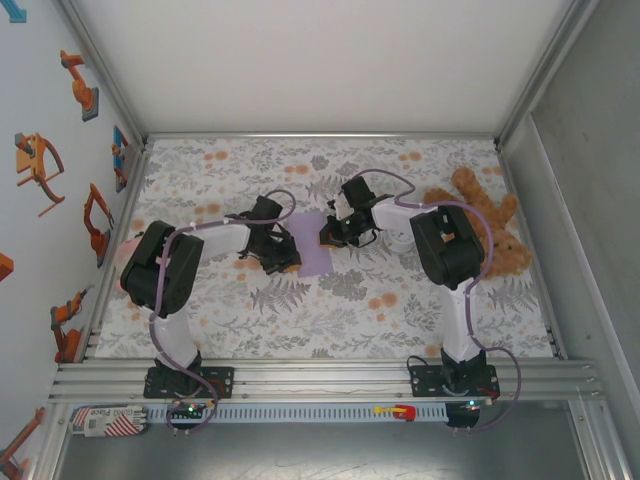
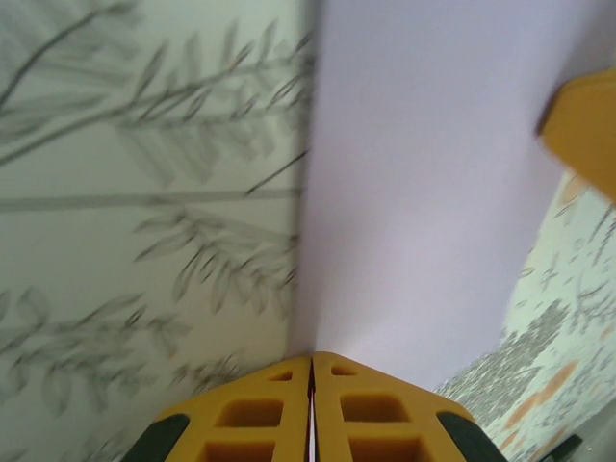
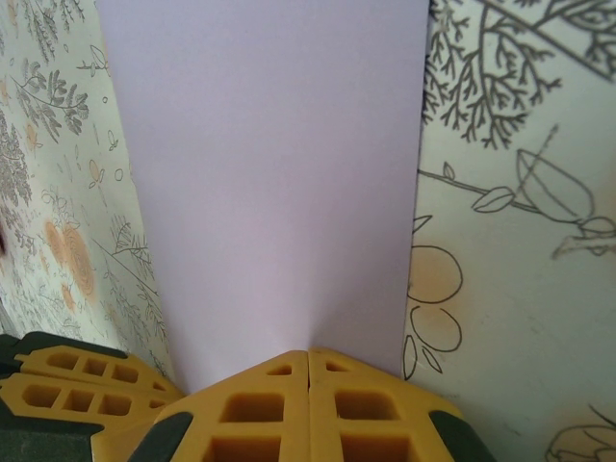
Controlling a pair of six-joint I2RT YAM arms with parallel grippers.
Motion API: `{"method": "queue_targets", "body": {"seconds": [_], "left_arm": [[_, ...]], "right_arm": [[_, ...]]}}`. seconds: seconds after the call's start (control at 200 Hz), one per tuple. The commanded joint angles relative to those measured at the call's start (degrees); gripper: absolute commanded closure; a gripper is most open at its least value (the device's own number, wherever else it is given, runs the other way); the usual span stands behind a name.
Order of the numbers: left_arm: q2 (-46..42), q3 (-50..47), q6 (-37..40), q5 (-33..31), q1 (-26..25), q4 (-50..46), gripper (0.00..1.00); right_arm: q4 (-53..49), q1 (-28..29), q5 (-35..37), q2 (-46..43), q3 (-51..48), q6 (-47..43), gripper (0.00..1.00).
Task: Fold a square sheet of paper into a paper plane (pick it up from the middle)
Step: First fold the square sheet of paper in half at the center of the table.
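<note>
We see the lavender sheet of paper (image 1: 313, 243) lying flat on the flowered tablecloth (image 1: 350, 300) at about the middle of the table (image 1: 320, 372), well away from all four edges. From above it looks longer than it is wide. The left gripper (image 1: 284, 260) meets its left edge and the right gripper (image 1: 330, 236) its right edge, so the sheet sits between them. In the left wrist view the left gripper (image 2: 310, 390) has its yellow fingers slightly apart, tips on the border of the paper (image 2: 423, 192); one yellow finger (image 2: 582, 135) of the other gripper shows across the sheet. In the right wrist view the right gripper (image 3: 308, 390) is clenched, tips touching the paper (image 3: 269, 173). We cannot tell whether either one nips any paper. A brown teddy bear (image 1: 492, 235) lies near the table's right edge, well apart from the sheet.
</note>
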Motion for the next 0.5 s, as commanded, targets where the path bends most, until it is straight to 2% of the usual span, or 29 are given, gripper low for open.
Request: {"method": "queue_targets", "body": {"seconds": [0.0, 0.22, 0.496], "left_arm": [[-2.4, -1.3, 2.9, -2.7, 1.8, -8.5, 0.9], [-5.9, 2.4, -0.2, 1.0, 2.5, -0.6, 0.9], [3.5, 5.2, -5.6, 4.7, 1.5, 7.7, 0.91]], "right_arm": [[-11.5, -2.4, 16.7, 6.8, -5.3, -1.6, 1.0], [-11.5, -2.4, 16.7, 7.0, -5.2, -1.5, 1.0], [-11.5, -2.4, 16.7, 7.4, -4.7, -1.5, 1.0]]}}
